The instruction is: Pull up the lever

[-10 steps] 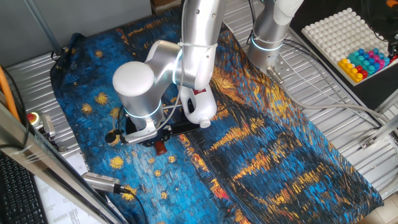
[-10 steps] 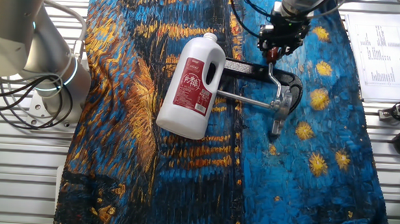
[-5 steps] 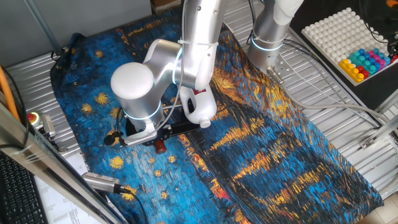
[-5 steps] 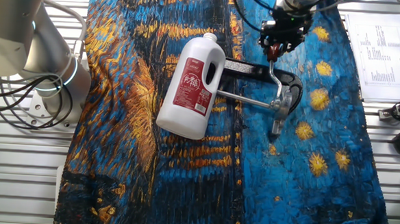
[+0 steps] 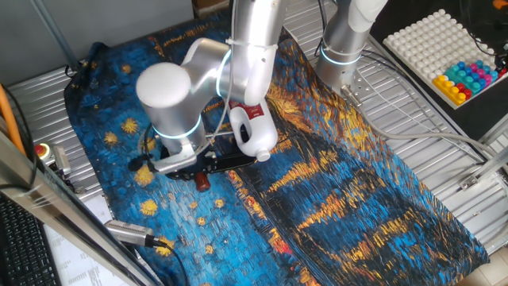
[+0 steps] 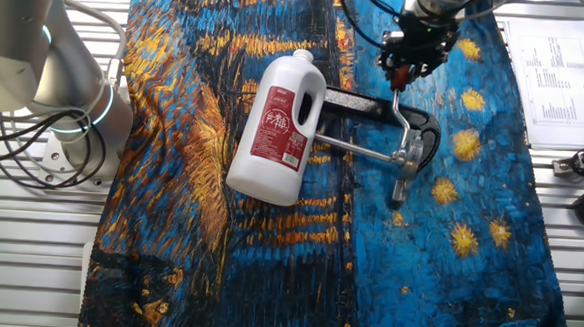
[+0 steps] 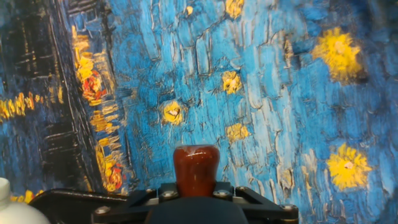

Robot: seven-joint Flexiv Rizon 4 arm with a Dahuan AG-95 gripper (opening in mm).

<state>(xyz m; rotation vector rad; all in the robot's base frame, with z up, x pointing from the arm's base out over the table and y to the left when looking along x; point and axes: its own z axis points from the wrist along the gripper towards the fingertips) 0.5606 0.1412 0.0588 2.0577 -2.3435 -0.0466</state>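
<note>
Lever (image 6: pixel 400 107) raised only slightly, knob (image 7: pixel 196 162) uppermost in shut pincer (image 6: pixel 402 74)

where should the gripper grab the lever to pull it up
At the reddish-brown knob, the free tip farthest from the hinge on the black fixture. Come from above, fingers either side of the knob itself. The gripper already sits there, seemingly closed on it.

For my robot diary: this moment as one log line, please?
claw: shut on lever | jug: lying on its side beside it
</note>
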